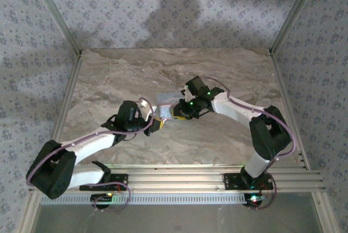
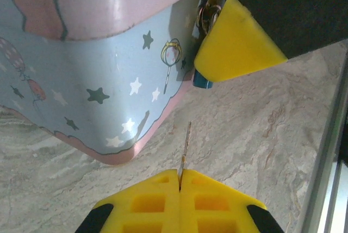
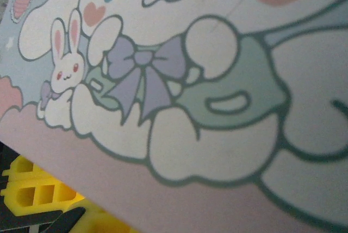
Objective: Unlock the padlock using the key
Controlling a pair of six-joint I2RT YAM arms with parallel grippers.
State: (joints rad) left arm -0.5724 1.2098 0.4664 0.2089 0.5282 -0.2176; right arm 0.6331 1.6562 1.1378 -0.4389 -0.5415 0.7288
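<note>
One key (image 2: pixel 187 145) sits pinched in left end effector (image 2: pixel 180 183); right end effector (image 1: pixel 175 113) holds the little blue padlock.

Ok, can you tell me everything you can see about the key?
The key is a thin, silvery metal sliver. Just its blade shows, poking out from between the shut yellow fingers of the left gripper, which pinch its other end. Its tip hangs free above the marble table, aimed toward the little blue padlock by the tin, touching neither.
</note>
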